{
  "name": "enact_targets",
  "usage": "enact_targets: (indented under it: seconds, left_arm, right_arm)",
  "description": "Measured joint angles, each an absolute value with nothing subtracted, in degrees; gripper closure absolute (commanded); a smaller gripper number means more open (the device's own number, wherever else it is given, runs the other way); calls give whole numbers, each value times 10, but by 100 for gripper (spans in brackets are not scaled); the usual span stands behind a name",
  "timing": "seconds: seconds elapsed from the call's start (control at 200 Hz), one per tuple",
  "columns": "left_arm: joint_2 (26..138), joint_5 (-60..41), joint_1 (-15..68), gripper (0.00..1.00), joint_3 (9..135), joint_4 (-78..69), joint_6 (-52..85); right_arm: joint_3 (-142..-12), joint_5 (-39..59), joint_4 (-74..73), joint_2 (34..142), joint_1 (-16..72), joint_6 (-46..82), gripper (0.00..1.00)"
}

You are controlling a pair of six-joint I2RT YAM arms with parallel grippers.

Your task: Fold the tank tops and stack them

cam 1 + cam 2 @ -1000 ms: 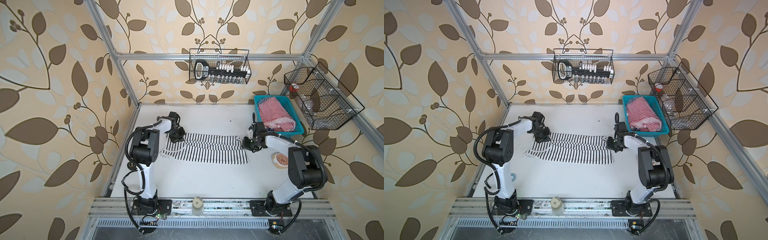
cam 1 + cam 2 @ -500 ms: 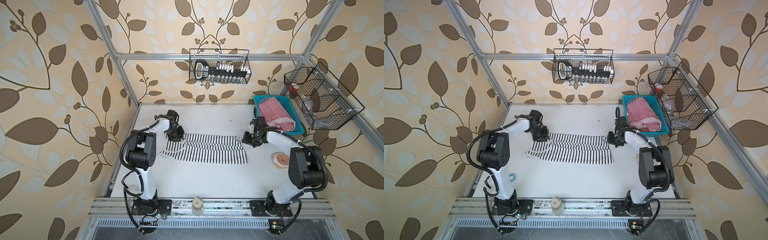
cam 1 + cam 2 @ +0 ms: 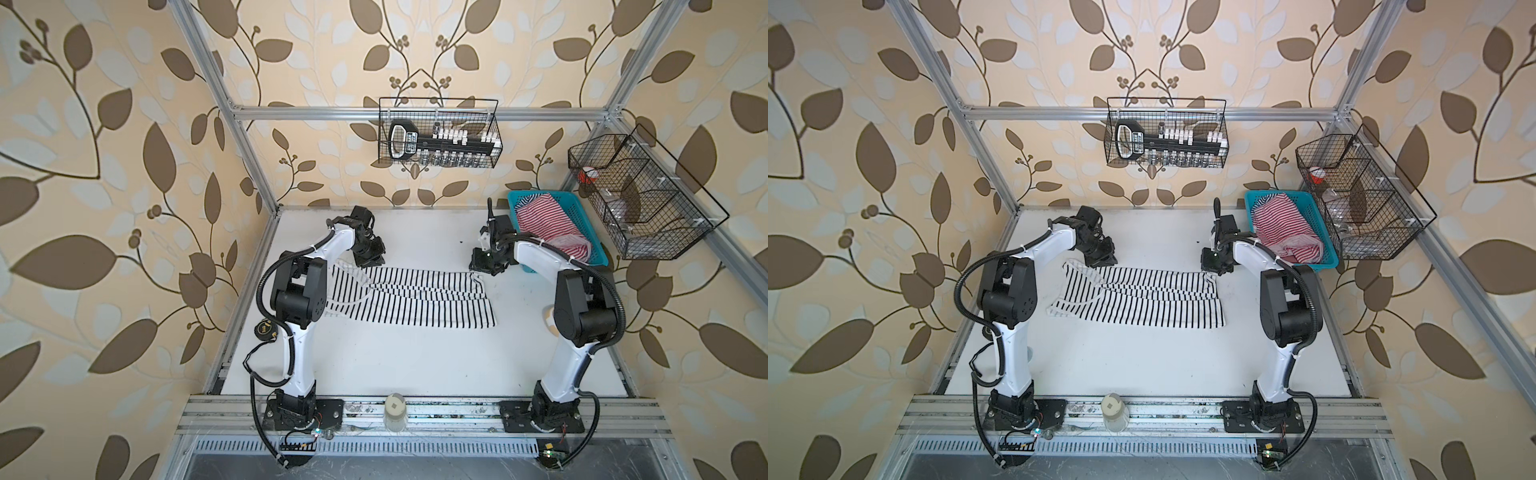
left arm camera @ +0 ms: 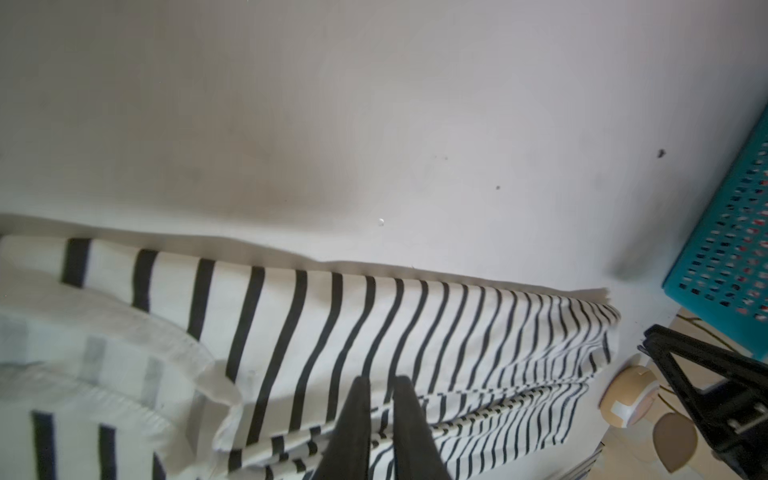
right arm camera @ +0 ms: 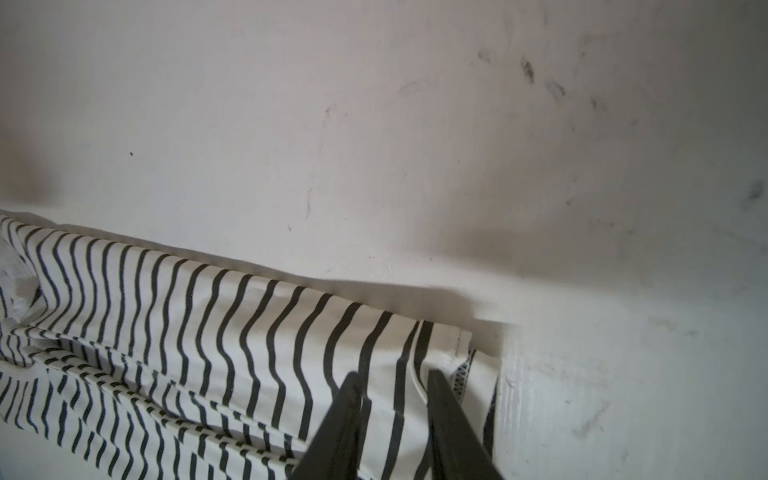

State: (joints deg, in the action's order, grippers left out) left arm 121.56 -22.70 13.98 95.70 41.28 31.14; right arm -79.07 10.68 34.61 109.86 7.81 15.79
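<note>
Lying flat on the white tabletop (image 3: 415, 365), the white knit tank top with thin black stripes (image 3: 415, 297) is seen in both top views, folded lengthwise into a long band, with its straps toward the left arm's side and its hem toward the right arm's side. The second tank top, white with red stripes (image 3: 544, 224), is bundled loosely inside the teal perforated plastic basket (image 3: 582, 208) that stands at the far right corner of the table, and it fills most of that basket.

On the back wall a black wire basket (image 3: 496, 124) is hung, in which a black tool with a looped handle (image 3: 401, 139) and a row of small white and metallic pieces are held. A second black wire basket (image 3: 706, 208), divided into compartments, is fixed to the right wall; something red and white (image 3: 588, 176) is seen in its far compartment, and what lies in the others cannot be made out.

The left gripper (image 4: 380, 384) is shown over the strap end of the black-striped top, its two dark fingers brought nearly together, with only a narrow gap and no cloth clearly pinched. The right gripper (image 5: 392, 380) is shown at the hem corner with a moderate gap between its fingers; whether fabric is held cannot be told.
</note>
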Motion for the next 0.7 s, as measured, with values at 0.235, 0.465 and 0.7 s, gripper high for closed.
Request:
enact_targets:
  seconds: [0.235, 0.465, 0.7]
  left_arm:
    - [1261, -236, 138, 87, 957, 409, 316]
    - [1262, -236, 138, 88, 957, 404, 316]
    - [1262, -237, 138, 88, 954, 400, 316]
  right_arm:
    - [-792, 104, 368, 1109, 78, 141, 72]
    - [-800, 100, 372, 1132, 78, 132, 72]
    - [-802, 96, 377, 1146, 77, 124, 87]
